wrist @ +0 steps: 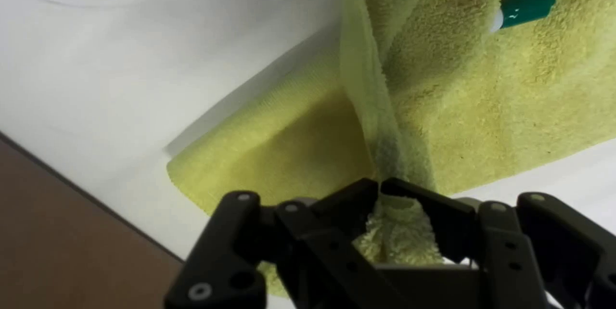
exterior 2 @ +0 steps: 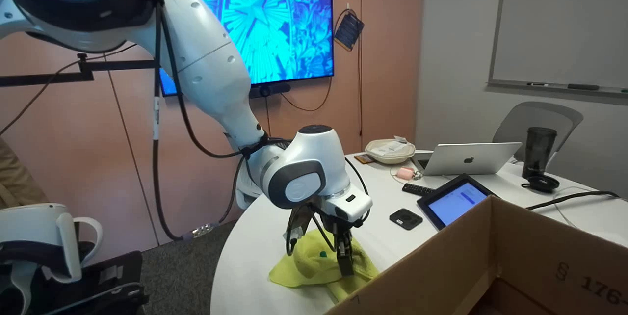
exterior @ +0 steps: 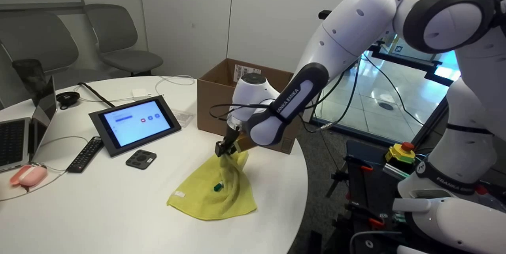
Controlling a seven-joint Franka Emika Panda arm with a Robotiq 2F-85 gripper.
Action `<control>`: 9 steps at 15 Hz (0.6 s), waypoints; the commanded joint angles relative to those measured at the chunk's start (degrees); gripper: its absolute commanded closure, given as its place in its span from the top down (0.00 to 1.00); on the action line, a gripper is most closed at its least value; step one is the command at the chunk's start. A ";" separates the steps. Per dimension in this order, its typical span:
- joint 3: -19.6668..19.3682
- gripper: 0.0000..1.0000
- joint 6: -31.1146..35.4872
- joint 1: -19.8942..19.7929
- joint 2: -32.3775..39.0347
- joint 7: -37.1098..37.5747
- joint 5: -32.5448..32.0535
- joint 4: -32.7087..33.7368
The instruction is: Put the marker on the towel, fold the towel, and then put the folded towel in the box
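Towel [exterior: 209, 202]: probably soft, light, floppy; best held by an edge
Marker [wrist: 528, 6]: likely hard, may roll
Fingers [wrist: 433, 204]: pinching towel

A white table [exterior: 99, 222] with a rounded edge spreads beneath the things. The yellow-green towel [exterior: 197, 198] lies on it, partly flat and partly drawn up off the surface. Near it, by the table's edge, stands the brown cardboard box [exterior: 211, 111], its top open. Farther along lie a black tablet [exterior: 136, 122], a small dark pad [exterior: 141, 159] just beside it, and a remote control [exterior: 85, 154]. The silver laptop [exterior 2: 476, 160], a pink case [exterior: 32, 176], a pale bowl [exterior 2: 390, 153] and a dark tumbler [exterior 2: 538, 150] share the far part.
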 commanded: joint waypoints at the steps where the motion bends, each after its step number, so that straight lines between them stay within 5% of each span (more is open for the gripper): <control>1: -1.82 0.02 -5.73 1.36 8.83 7.32 0.19 10.93; 7: -0.91 0.04 -12.23 -0.70 14.63 14.33 -0.82 18.98; 8: -0.80 0.28 -12.53 -0.93 14.76 15.01 -0.92 19.41; 9: -0.53 0.29 -12.57 -1.25 14.63 15.35 -0.95 19.58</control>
